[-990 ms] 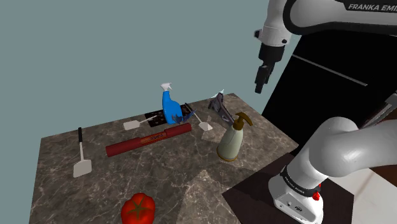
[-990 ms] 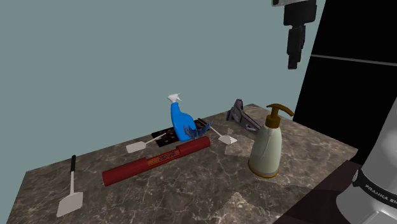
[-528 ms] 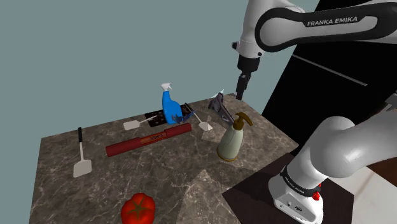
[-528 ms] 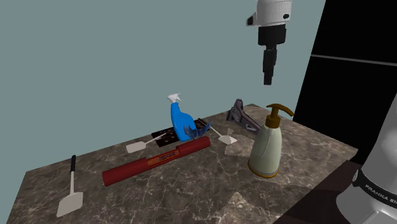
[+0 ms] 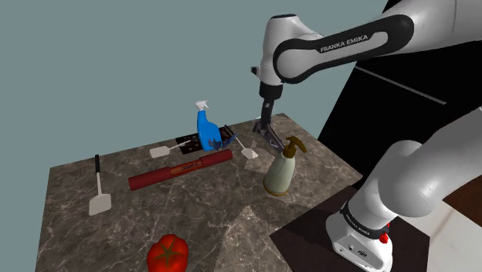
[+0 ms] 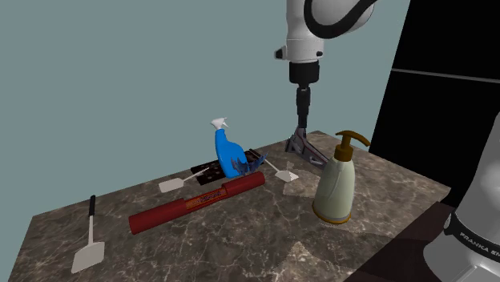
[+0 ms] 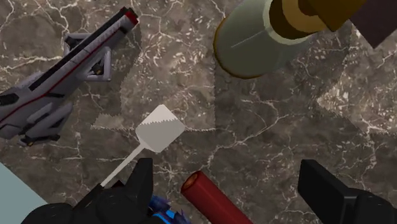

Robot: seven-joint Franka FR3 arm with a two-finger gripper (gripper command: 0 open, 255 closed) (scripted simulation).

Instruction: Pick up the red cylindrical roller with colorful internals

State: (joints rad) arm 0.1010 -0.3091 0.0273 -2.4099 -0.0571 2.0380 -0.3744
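Open gripper [image 5: 263, 124] [image 6: 301, 126] [image 7: 229, 184], black fingers well apart, nothing clasped, hung above the far corner of the dark marble counter [image 5: 208, 212] [image 6: 264, 232] [image 7: 254, 133], near the teal wall and the black area past the counter's edge. The long red cylindrical roller [image 5: 180, 169] [image 6: 197, 202] [image 7: 210, 200] lay flat mid-counter, slanted, one end just beside the blue spray bottle [image 5: 205, 128] [image 6: 228, 152]; in the wrist view that end showed between the fingers but untouched. A grey tool with a red stripe [image 5: 268, 131] [image 6: 306, 148] [image 7: 60, 83] lay at the far corner, under the gripper. A small white spatula [image 5: 247, 151] [image 6: 284, 172] [image 7: 159, 130] lay between the tool and the roller's end. A beige soap dispenser with a brown pump [image 5: 281, 170] [image 6: 336, 188] [image 7: 261, 41] stood upright near the counter's edge on the stand's side, apart from the roller. A black-handled spatula [image 5: 99, 189] [image 6: 88, 240] lay beyond the roller's other end, near the edge at the shoulder view's left. A red tomato [image 5: 168, 253] sat at the near edge. Bare marble lay open in front of the roller; behind it things were crowded toward the wall.
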